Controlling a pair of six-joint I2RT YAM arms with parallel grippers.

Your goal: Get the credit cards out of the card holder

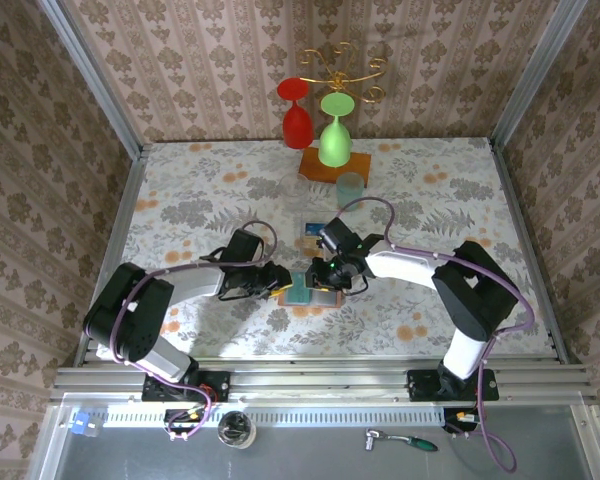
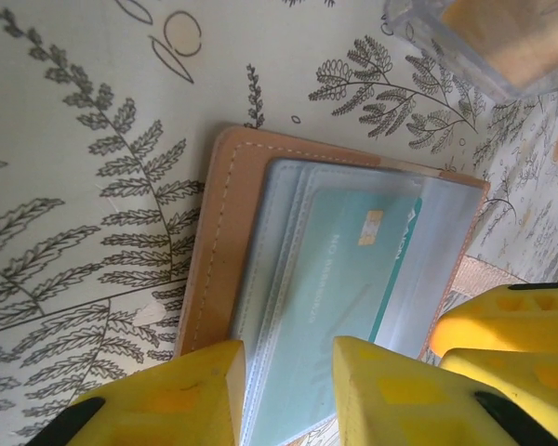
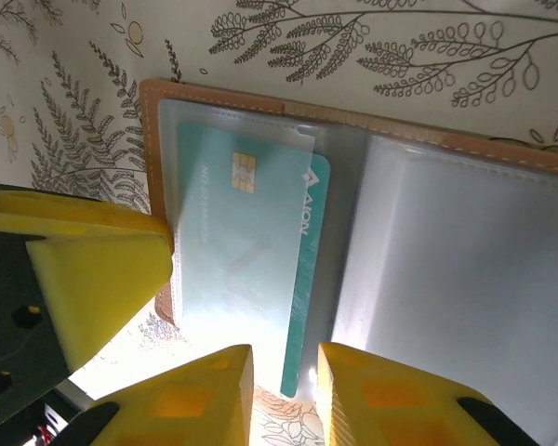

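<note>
overhead, green glass, right wrist, teal card in card holder

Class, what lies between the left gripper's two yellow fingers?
The card holder's clear pocket with a teal card inside, seen in the left wrist view.

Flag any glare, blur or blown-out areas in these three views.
Right wrist: the teal card blows out white at its lower end, sleeve haze dimming its print. Left wrist: yellow fingers and the clear box are out of focus. Top external: evenly lit, bright band on the table near the bases.
</note>
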